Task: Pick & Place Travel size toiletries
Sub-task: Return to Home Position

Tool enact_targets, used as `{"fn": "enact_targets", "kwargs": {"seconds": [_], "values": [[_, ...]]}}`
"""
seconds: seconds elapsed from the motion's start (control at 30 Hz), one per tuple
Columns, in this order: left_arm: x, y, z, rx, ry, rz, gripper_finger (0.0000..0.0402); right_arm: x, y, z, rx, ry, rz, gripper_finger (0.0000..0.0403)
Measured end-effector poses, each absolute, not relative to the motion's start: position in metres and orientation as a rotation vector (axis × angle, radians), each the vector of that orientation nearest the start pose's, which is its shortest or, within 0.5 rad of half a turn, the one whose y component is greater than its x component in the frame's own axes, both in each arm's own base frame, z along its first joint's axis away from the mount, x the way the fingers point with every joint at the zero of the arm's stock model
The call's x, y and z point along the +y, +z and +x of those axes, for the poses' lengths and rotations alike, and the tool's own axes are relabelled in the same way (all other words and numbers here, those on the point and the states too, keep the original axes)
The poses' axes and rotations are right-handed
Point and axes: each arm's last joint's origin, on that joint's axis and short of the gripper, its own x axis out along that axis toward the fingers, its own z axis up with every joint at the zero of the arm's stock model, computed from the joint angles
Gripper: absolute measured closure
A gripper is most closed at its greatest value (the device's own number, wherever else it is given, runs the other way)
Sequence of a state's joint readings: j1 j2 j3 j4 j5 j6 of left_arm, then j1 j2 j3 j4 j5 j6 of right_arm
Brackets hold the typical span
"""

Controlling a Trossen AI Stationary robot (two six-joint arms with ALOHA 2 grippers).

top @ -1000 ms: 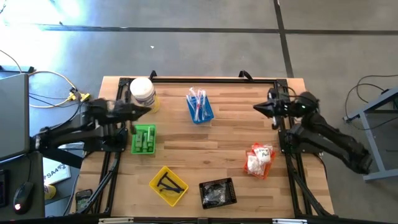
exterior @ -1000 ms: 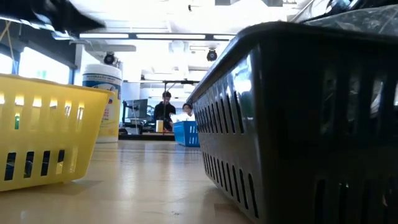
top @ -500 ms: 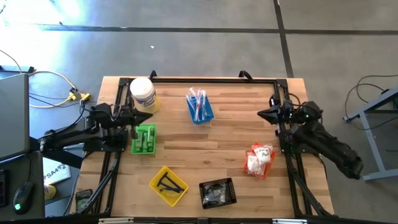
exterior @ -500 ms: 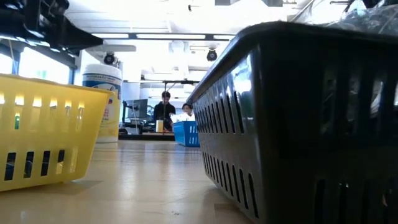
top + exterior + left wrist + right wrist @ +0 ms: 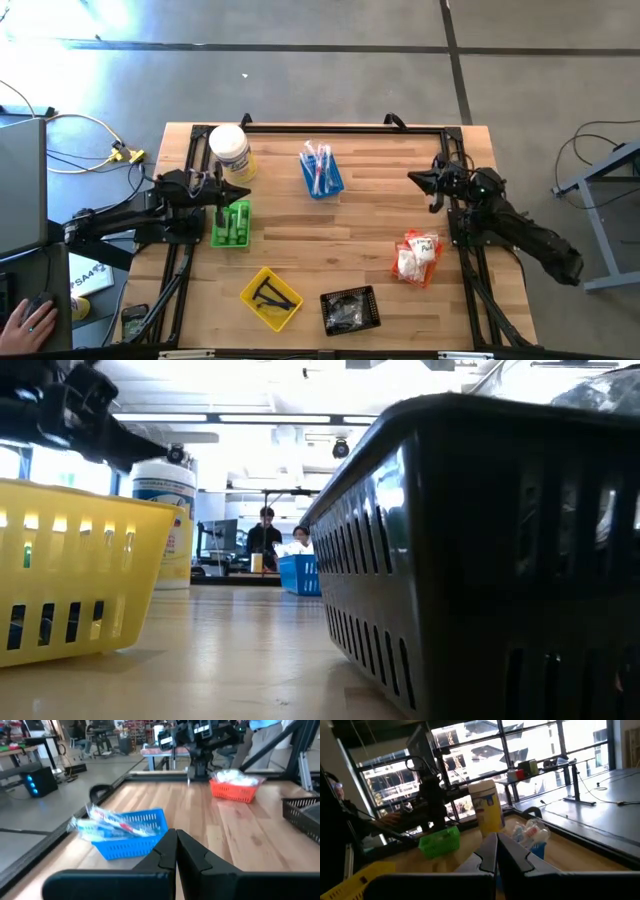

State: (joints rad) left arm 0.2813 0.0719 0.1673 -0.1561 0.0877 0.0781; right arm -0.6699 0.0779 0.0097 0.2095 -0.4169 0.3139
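The toiletries lie sorted in trays: toothbrushes in clear wrappers in the blue tray (image 5: pixel 321 170), green bottles in the green tray (image 5: pixel 231 223), white sachets in the orange tray (image 5: pixel 417 257), black T-shaped pieces in the yellow tray (image 5: pixel 270 297), and dark bits in the black tray (image 5: pixel 350 309). My left gripper (image 5: pixel 243 192) hovers shut just past the far end of the green tray, pointing level toward the table's middle. My right gripper (image 5: pixel 411 178) hovers shut at the right side, beyond the orange tray. Both wrist views show closed fingertips, left (image 5: pixel 176 837) and right (image 5: pixel 496 842), with nothing between them.
A big white tub (image 5: pixel 229 150) with a yellow label stands at the far left corner, close behind my left gripper. Bare wood lies in the table's middle between the trays. A person's hand (image 5: pixel 30 320) rests on a mouse beyond the table's left edge; people sit far off (image 5: pixel 268 535).
Both grippers have sunk lower over the table and stay shut. In the low view my left arm has come down lower at the upper left. The trays and the tub have kept their places.
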Motion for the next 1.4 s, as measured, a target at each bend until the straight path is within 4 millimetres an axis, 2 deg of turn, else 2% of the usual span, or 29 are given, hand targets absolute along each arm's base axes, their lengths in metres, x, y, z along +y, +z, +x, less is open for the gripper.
{"fn": "enact_targets", "kwargs": {"seconds": [0.07,0.2,0.3,0.47,0.73,1.17,1.4], "values": [[0.024,0.189,0.092,0.071,0.191,0.064,0.0401,-0.05,0.177,0.088,-0.122,-0.23,0.235,0.04],[0.025,0.173,0.097,0.04,0.181,0.063,0.0401,-0.039,0.177,0.093,-0.106,-0.121,0.206,0.04],[0.025,0.17,0.097,0.032,0.164,0.043,0.0401,-0.03,0.178,0.097,-0.115,-0.051,0.204,0.04],[0.024,0.169,0.097,0.033,0.152,0.014,0.0401,-0.019,0.175,0.101,-0.089,-0.085,0.211,0.04],[0.021,0.169,0.098,0.024,0.029,0.018,0.0402,0.003,0.174,0.104,-0.072,0.043,0.089,0.04],[0.021,0.169,0.098,0.054,0.023,0.057,0.0401,0.003,0.179,0.102,-0.126,0.036,0.038,0.04],[0.02,0.169,0.097,0.053,0.002,0.059,0.0401,0.002,0.179,0.101,-0.126,0.139,0.068,0.04]]}}
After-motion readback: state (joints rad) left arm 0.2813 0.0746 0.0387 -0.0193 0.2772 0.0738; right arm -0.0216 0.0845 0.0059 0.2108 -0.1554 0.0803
